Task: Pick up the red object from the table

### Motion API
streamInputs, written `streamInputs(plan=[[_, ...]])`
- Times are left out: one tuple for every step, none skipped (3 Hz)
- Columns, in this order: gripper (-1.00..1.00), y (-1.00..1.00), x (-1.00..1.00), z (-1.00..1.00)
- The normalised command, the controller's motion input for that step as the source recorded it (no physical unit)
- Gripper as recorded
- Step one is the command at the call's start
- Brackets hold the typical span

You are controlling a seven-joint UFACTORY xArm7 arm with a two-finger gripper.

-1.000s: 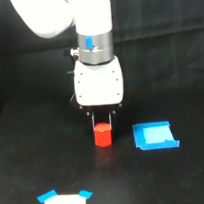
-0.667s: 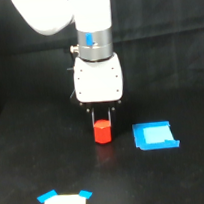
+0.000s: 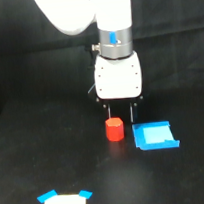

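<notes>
Item 1, the gripper (image 3: 120,113): two thin dark fingers below a white body, spread apart, nothing between them. A second before, those fingers straddled the red object with the white body low over it; by this moment the body stood higher and had shifted toward the exterior view's right, and the fingertips ended just above and behind the block rather than around it.

Item 2, the red object (image 3: 114,129): upright on the desk (image 3: 38,145), near centre, unheld, not lifted. It also sat further to the exterior view's right than a second earlier, closer to the blue piece, so the block itself had shifted.

Item 3, flat blue square piece (image 3: 154,136): just right of the red object, apart from it.

Item 4, white piece with blue corners (image 3: 63,203): near edge, left, well apart.

Assessment: the grasp was not secured; the pick-up appeared to remain undone, and a fresh descent over the block seemed needed.
</notes>
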Motion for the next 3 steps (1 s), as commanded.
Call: streamInputs(plan=[[1.00, -1.00, -0.76, -0.75], [1.00, -0.85, -1.00, -0.90], [-1.00, 0.03, 0.05, 1.00]])
